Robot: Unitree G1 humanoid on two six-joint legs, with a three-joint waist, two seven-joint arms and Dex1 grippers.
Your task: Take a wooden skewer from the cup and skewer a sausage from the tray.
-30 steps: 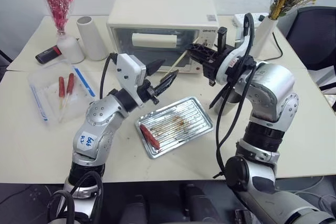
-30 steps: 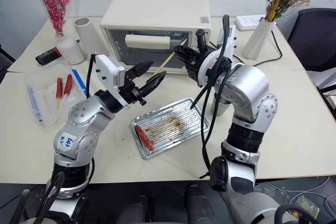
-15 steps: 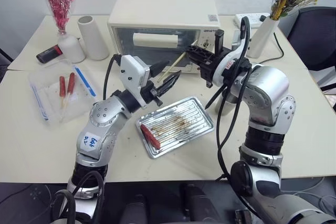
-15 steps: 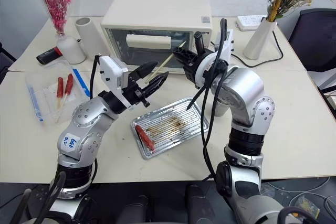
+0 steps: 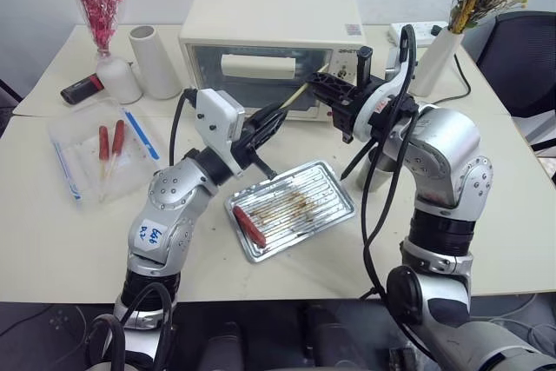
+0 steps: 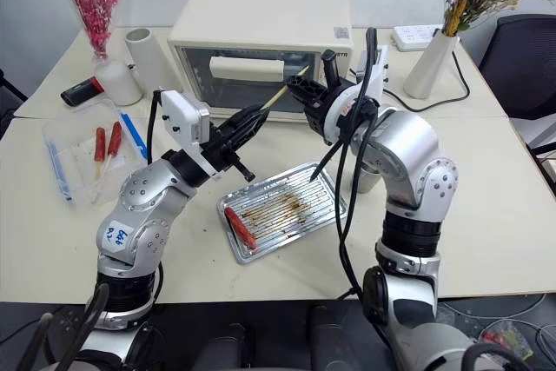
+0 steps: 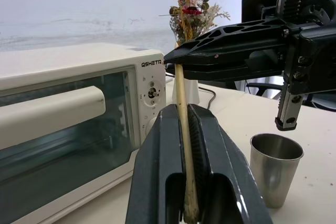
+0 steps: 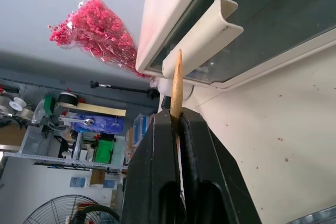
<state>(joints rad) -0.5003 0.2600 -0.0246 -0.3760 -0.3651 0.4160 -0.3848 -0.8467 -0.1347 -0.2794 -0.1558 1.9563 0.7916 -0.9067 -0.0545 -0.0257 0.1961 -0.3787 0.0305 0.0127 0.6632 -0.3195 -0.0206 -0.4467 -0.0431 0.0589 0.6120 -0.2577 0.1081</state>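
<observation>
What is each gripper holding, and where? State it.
Both hold the thin pale wooden skewer: left gripper shut on its lower stretch, right gripper shut near its pointed end.

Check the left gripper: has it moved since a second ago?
Yes. The left gripper barely shifted against the oven, but its fingers, open before, have shut on the skewer that the right gripper also holds.

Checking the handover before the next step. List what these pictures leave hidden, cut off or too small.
- The cup: in the eye views the right arm hides most of it.
- The wooden skewer: in the left wrist view its lower end is cut off by the picture's edge, and the left claw covers part of it.
</observation>
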